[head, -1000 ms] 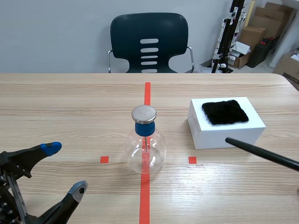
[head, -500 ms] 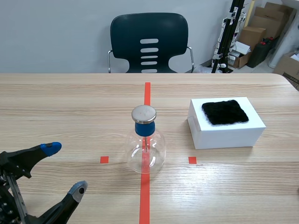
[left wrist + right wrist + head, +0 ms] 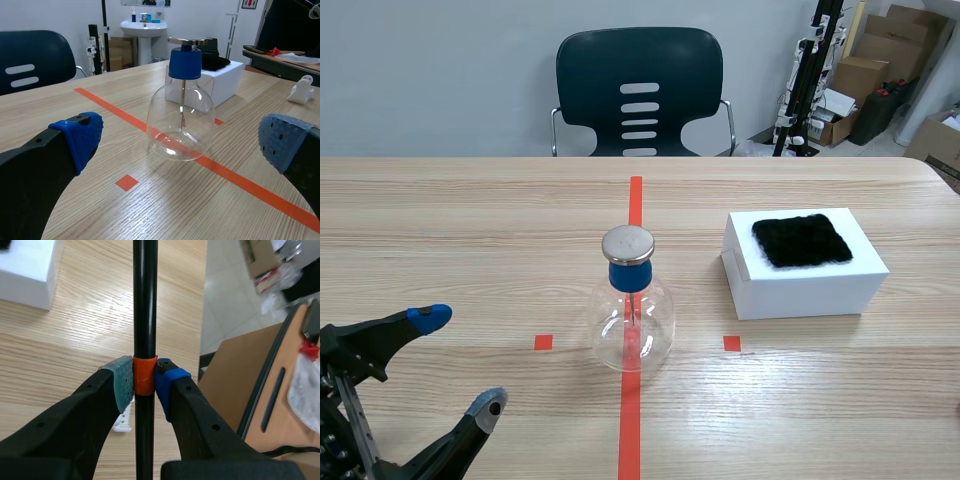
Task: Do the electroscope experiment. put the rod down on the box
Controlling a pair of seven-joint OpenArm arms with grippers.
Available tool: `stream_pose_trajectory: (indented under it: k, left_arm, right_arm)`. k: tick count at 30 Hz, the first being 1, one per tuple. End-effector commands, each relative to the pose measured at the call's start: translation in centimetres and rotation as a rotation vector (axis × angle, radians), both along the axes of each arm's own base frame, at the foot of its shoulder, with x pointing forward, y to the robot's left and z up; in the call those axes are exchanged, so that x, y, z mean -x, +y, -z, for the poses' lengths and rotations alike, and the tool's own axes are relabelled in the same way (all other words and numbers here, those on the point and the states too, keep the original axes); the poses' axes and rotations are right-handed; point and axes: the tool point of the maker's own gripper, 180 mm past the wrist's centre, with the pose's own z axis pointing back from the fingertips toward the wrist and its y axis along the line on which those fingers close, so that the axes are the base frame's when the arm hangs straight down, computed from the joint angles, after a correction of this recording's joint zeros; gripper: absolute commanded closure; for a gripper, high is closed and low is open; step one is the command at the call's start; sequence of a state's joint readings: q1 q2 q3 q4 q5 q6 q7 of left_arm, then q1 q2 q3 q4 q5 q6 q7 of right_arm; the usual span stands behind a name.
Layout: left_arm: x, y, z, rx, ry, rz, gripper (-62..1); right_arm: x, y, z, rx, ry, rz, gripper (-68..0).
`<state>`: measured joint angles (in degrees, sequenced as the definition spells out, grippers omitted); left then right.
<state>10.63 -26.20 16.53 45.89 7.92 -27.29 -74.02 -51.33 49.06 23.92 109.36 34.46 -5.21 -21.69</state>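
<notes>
The right fingers are pinching the black rod, their grey-green and blue pads pressed on either side of its orange band. The rod runs straight ahead from between them and also back beneath them, held clear above the bench near its edge. A corner of the white box lies well ahead of these fingers, off to the grey-green pad's side, and the rod is apart from it. A small white object lies on the bench just under that same pad. The left fingers are spread wide and hold nothing, low over the bench. Ahead of them, in line with the gap between them, stands the glass flask of the electroscope, upright on the red tape line, with a blue stopper and a flat metal disc on top. Beyond the flask, toward the side of the left arm's lower finger, the box carries a black furry cloth on its top. A dark chair stands behind the bench.
</notes>
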Motion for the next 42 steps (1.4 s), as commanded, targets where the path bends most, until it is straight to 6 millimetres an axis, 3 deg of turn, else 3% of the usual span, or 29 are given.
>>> stream_pose_trajectory:
  k: [1, 11, 23, 30, 42]
  left_arm:
    - [-0.4, 0.3, -1.0, 0.021, -0.031, -0.002, -62.3]
    - [-0.4, 0.3, -1.0, 0.021, -0.031, -0.002, -62.3]
    - [-0.4, 0.3, -1.0, 0.021, -0.031, -0.002, -62.3]
    - [-0.4, 0.3, -1.0, 0.021, -0.031, -0.002, -62.3]
    - [-0.4, 0.3, -1.0, 0.021, -0.031, -0.002, -62.3]
  right_arm:
    - [-1.2, -0.5, -1.3, -0.013, -0.023, 0.022, -0.6]
    - [-3.5, -1.5, -0.7, -0.246, 0.129, 0.066, -0.6]
    - [-3.2, -0.8, 4.7, -0.417, 0.379, 0.099, -0.6]
    - [-3.5, -0.6, 6.8, -0.431, 0.458, 0.095, -0.6]
    - [-4.8, -1.9, 8.3, -0.456, 0.492, 0.117, -0.6]
